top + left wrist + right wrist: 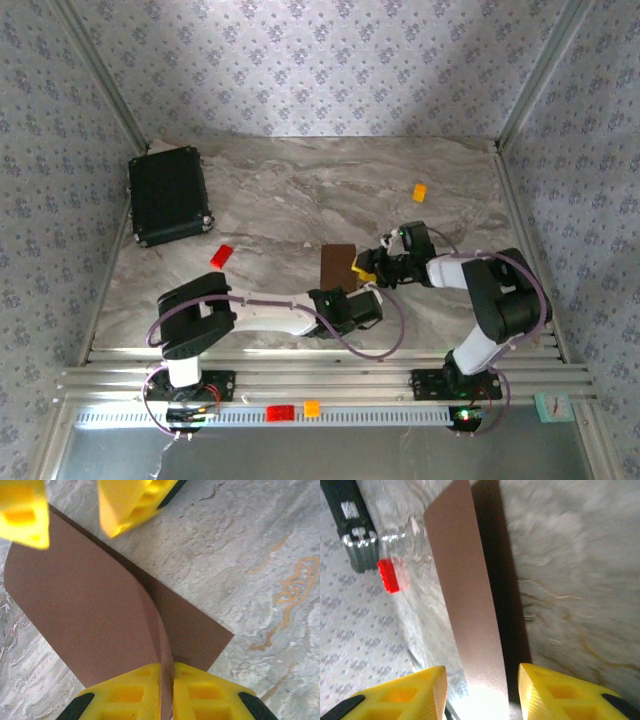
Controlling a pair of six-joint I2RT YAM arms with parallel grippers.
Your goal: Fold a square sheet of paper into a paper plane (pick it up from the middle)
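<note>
Patterned wallpaper closes in a marble-look table. A black case sits at its far left, a red block nearer the middle and an orange block towards the far right. The sheet of paper lies near the front centre, between the two arms, with one side lifted off the table into a raised ridge.

The left claw is clenched on that ridge at the sheet's edge, its yellow fingers pressed almost together with the paper standing between them. The right claw is released. Its fingers stand apart on either side of the sheet at the opposite end, not gripping it as far as I can see.

The step looks like the first centre fold. To do it well, the left claw should pinch firmly while the right closes on the same line, so the two halves meet corner to corner. Any sideways pull would skew the crease. The thin sheet will likely buckle easily, so slow, level motion suits it.
</note>
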